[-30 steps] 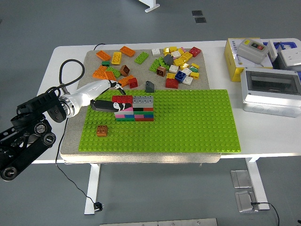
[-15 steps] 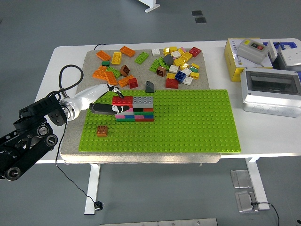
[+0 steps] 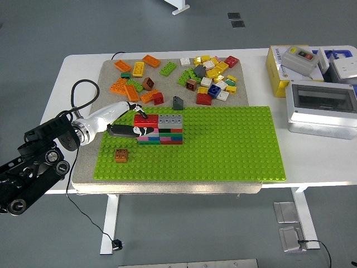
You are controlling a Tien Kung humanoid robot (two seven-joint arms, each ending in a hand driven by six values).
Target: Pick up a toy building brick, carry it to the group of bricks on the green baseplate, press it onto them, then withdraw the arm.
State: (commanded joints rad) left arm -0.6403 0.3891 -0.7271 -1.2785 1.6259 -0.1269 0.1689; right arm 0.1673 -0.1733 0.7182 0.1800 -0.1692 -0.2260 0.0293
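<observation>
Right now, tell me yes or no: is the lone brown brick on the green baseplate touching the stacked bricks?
No. The brown brick sits alone near the green baseplate's front left corner, with bare studs between it and the stacked bricks.

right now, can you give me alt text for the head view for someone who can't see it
The robot's left hand rests against the red brick atop a small multicoloured brick stack on a green baseplate. A lone brown brick sits near the baseplate's front left, and loose bricks lie scattered behind it on the grey mat.

Left arm (image 3: 33, 167) cut off at left edge; boxes (image 3: 318, 84) cropped at right edge.
</observation>
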